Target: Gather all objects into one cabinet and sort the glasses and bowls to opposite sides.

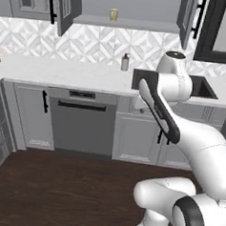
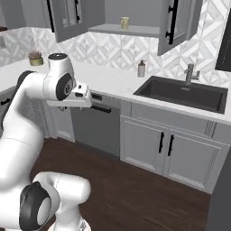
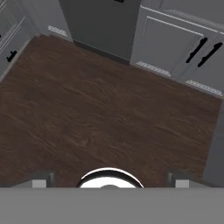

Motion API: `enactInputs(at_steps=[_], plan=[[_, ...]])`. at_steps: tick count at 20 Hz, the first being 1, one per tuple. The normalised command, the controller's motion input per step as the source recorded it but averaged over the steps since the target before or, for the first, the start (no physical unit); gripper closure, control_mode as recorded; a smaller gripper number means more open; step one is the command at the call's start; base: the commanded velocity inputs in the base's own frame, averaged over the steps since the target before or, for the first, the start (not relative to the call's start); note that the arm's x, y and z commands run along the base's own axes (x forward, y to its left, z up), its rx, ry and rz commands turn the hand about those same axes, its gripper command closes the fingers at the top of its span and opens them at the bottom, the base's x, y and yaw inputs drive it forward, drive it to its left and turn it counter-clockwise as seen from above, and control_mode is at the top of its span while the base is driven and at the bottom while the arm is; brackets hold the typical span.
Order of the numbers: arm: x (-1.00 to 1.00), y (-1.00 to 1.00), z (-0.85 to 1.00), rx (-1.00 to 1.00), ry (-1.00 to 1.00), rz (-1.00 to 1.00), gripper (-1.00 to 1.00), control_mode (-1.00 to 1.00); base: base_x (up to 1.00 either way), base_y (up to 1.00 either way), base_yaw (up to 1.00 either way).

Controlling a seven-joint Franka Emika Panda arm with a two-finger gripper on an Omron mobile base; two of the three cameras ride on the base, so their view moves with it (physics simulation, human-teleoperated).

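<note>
Beige cup (image 1: pixel 113 14) in cabinet (image 1: pixel 126 23) (doors open)

We are in a home kitchen. We see a white counter (image 2: pixel 113 81) with a black sink (image 2: pixel 180 92), a dishwasher (image 1: pixel 81 122), grey wall cabinets (image 2: pixel 173 22) and a dark wood floor (image 3: pixel 100 118).

My landmark is the sink (image 2: pixel 180 94): the soap bottle (image 2: pixel 141 69) stands left of it on the counter (image 2: pixel 103 81) — above, a cup (image 2: pixel 124 22) sits in the open cabinet (image 2: pixel 131 30); the dishwasher (image 2: pixel 97 126) is below-left.
</note>
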Motion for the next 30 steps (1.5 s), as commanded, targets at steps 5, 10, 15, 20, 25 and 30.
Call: enactInputs(at_steps=[5,10,15,20,25,30], plan=[[0.0,0.0,0.0,0.0,0.0,0.0,-1.0,1.0,0.9,0.17,-0.14],[0.0,0.0,0.0,0.0,0.0,0.0,-1.0,1.0,0.82,0.19,-0.26],[0.0,0.0,0.0,0.0,0.0,0.0,-1.0,1.0,0.66,0.15,-0.35],[0.0,0.0,0.0,0.0,0.0,0.0,-1.0,1.0,0.32,0.32,-0.33],[0.0,0.0,0.0,0.0,0.0,0.0,-1.0,1.0,0.15,0.68,-0.23],[0.0,0.0,0.0,0.0,0.0,0.0,-1.0,1.0,0.09,0.73,-0.13]])
